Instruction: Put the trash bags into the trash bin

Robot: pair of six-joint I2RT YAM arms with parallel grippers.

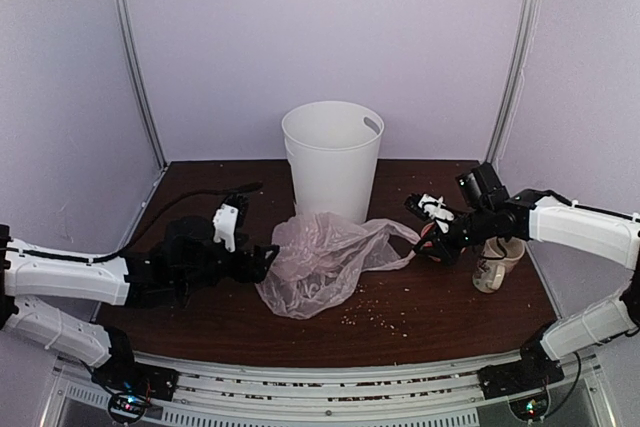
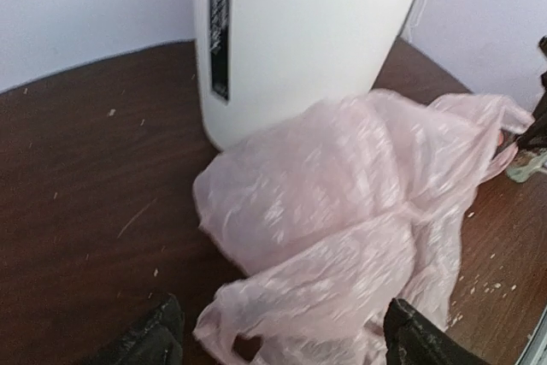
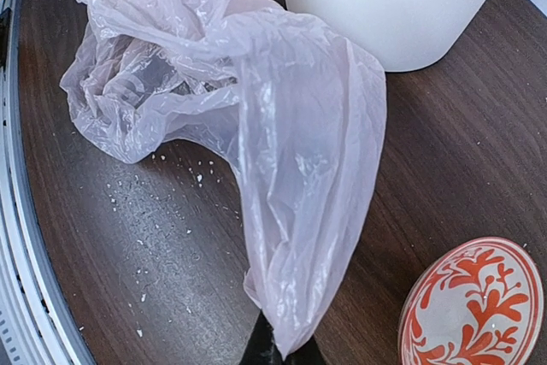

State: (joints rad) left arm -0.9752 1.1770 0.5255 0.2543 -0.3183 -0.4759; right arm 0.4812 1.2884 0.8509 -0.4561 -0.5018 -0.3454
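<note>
left end effector [image 1: 257,261]: fingers [image 2: 158,337] wide apart, bag [image 1: 318,265] edge between them, unclamped | right end effector [image 1: 428,242]: closed tight on bag's stretched handle end | bag: crumpled on tabletop [image 1: 440,302], just in front of bin [image 1: 332,162]

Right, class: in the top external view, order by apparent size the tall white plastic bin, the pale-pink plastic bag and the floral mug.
Largest: pale-pink plastic bag and tall white plastic bin, alike, unranked.
Smallest: floral mug.
</note>
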